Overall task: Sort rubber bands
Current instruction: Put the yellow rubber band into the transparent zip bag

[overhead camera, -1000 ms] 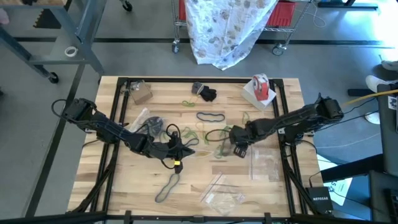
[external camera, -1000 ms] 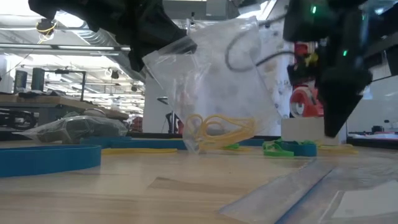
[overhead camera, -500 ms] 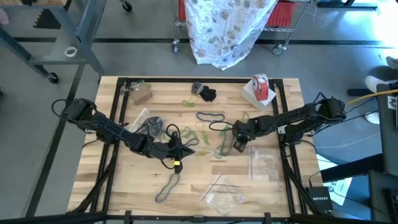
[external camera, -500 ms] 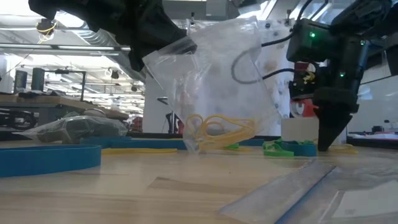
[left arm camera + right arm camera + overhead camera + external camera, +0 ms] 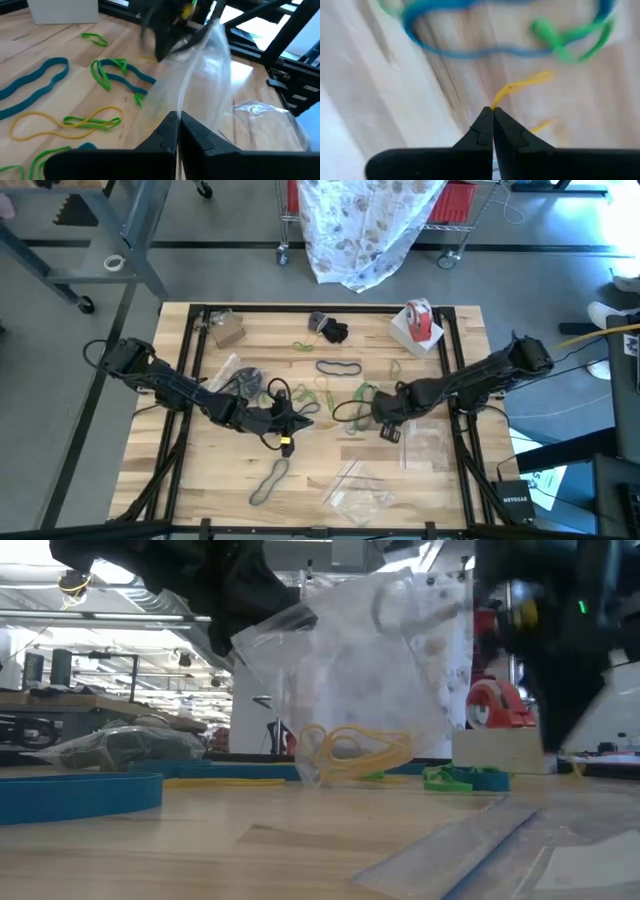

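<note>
The left gripper (image 5: 290,420) is over the middle of the wooden bench (image 5: 200,470). Its fingers (image 5: 167,132) are pressed together on the edge of a clear plastic bag (image 5: 210,75), and the bag hangs open from them. In the low view the bag (image 5: 370,670) reaches down to the bench surface, and some yellow rubber bands (image 5: 350,750) lie at its bottom.

The right gripper (image 5: 388,428) is a little to the right of the middle of the bench, just right of the bag. Its fingers (image 5: 485,127) are closed on the end of a thin yellow rubber band (image 5: 520,82), which leads away from the tips. It is blurred, so I cannot tell if it is lifted from the wood.

More rubber bands are spread between the two grippers. In the left wrist view there is a long teal band (image 5: 32,85), a yellow band (image 5: 65,122) with a green band (image 5: 92,120) across it, and a green and teal bundle (image 5: 117,75). In the high view a dark band (image 5: 338,367) lies farther from the front edge, and a grey-dark band (image 5: 268,480) lies near the front edge.

At the near right part of the bench lie more clear bags (image 5: 355,490). A red-and-white tape roll (image 5: 418,320) stands on a white box at the far right corner.
</note>
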Controlling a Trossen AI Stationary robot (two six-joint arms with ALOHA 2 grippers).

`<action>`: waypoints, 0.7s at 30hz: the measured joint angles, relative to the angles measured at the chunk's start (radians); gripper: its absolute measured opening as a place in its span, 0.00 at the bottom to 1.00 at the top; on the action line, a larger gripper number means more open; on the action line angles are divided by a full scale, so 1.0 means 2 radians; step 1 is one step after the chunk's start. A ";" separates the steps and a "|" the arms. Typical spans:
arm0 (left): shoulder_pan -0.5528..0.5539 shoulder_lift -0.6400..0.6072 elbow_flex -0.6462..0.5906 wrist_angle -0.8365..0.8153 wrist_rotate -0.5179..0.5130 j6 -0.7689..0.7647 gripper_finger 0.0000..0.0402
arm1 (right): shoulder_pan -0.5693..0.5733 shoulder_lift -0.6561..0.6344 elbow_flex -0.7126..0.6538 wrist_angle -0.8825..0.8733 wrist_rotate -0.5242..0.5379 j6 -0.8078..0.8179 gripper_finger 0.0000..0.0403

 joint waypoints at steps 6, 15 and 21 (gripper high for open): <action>0.003 0.000 0.000 0.001 -0.001 0.001 0.00 | 0.044 -0.001 0.125 -0.061 0.025 -0.021 0.00; 0.006 0.000 0.000 -0.010 -0.002 0.001 0.00 | 0.083 -0.002 0.239 0.116 0.088 -0.153 0.00; 0.006 0.000 0.000 -0.006 -0.002 0.001 0.00 | 0.081 0.016 0.238 0.289 0.094 -0.258 0.00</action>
